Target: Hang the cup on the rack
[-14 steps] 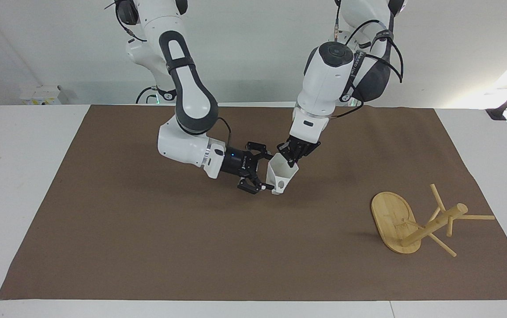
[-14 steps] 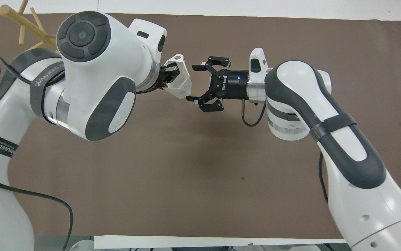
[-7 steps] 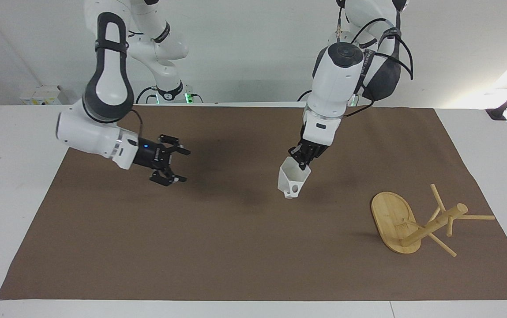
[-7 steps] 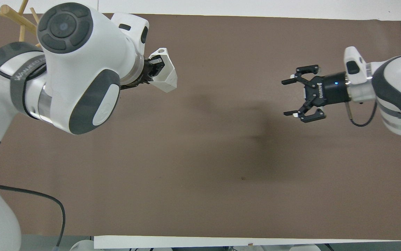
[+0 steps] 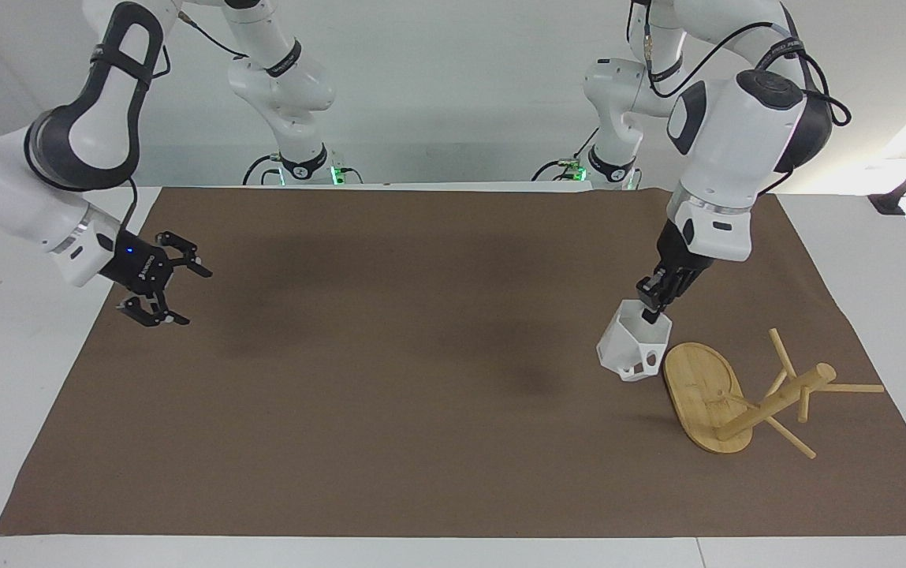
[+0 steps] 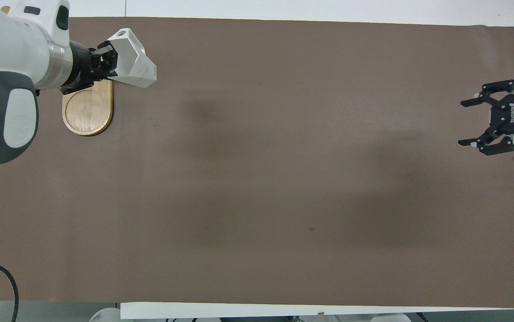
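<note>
The white faceted cup [image 5: 632,347] [image 6: 132,66] hangs in the air by its rim, with my left gripper [image 5: 650,308] [image 6: 108,62] shut on it. It is well above the mat, beside the rack's oval base. The bamboo rack [image 5: 740,397] stands upright on its base at the left arm's end of the mat, pegs pointing out around its post. Only the rack's base [image 6: 87,107] shows in the overhead view; the left arm hides the post and pegs there. My right gripper [image 5: 175,290] [image 6: 470,122] is open and holds nothing, up over the mat's edge at the right arm's end.
A brown mat [image 5: 421,379] covers most of the white table [image 5: 11,252]. A black stand's foot [image 5: 890,203] sits on the table past the mat at the left arm's end.
The left arm has carried the cup from over the mat's middle to just beside the rack's base. The right arm has drawn back, open, from the cup to the mat's edge at its own end.
</note>
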